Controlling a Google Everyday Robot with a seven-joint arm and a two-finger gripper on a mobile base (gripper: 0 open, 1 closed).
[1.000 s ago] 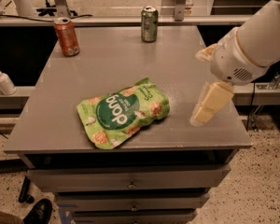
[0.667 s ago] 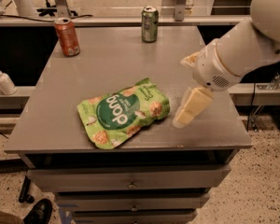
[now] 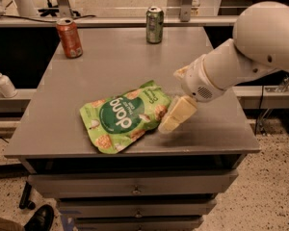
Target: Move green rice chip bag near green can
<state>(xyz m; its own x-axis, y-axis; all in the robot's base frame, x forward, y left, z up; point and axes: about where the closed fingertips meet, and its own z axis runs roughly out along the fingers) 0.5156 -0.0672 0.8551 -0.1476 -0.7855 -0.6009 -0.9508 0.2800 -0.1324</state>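
fingers (image 3: 177, 113): we count two, pale cream, blunt and wedge-shaped, standing apart with nothing between them; the lower one slants down with its tip at the bag's right edge, seemingly touching. gripper (image 3: 172, 101): one, low over the front right of the table, on a white rounded arm (image 3: 250, 52) entering from the right. green rice chip bag (image 3: 120, 119): one, crinkly light green pouch with a dark green round logo, lying flat near the front edge. table (image 3: 212, 129): one, flat grey top, drawers (image 3: 135, 189) below. cans: two, slim metal, upright at the back; green can (image 3: 154, 25) right of centre, well apart from the bag, bare tabletop between; orange-red can (image 3: 69, 37) back left. white pump bottle (image 3: 4, 83): one, off the table, left.
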